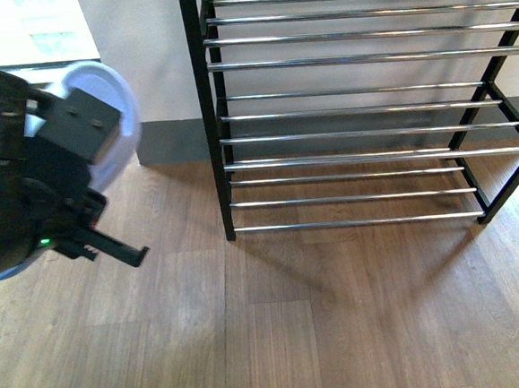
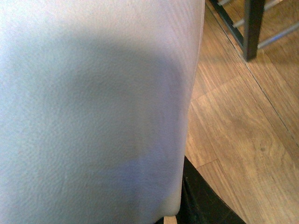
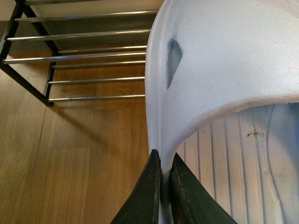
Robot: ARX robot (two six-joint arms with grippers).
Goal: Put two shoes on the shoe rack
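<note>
**Both slides gripped, rack straight ahead**

Wood-plank floor (image 1: 324, 333) fills my front view and runs up to a pale wall (image 1: 140, 50) with a grey skirting (image 1: 170, 140). The shoe rack (image 1: 348, 59) stands on it against that wall. Its black posts and tiers of thin chrome rods take up the centre and right of the picture.

My left arm (image 1: 6, 178) bulks dark at the left edge, close to the camera. Behind it, off the floor and to the left of the rack's near post, is the left slide (image 1: 113, 98). It is pale blue-white, with its rounded end uppermost. The left claw (image 1: 65, 178) carries it. From the left wrist camera the slide's pebbled skin covers most of the frame, one black finger (image 2: 205, 205) lies along its edge, and a rack foot stands on the floor beyond. I can't see the second finger, but the slide hangs with the arm, so I read the claw as clamped on it.

I see the right slide (image 3: 233, 56) only from the right wrist camera. Its strap arches wide, with a small slot in its side and a ribbed footbed beneath. The right claw (image 3: 163, 163) is narrow, and its two black fingers (image 3: 145, 196) pinch the slide's thin side edge. The rack's lower rods show beyond, apart from the slide.
</note>
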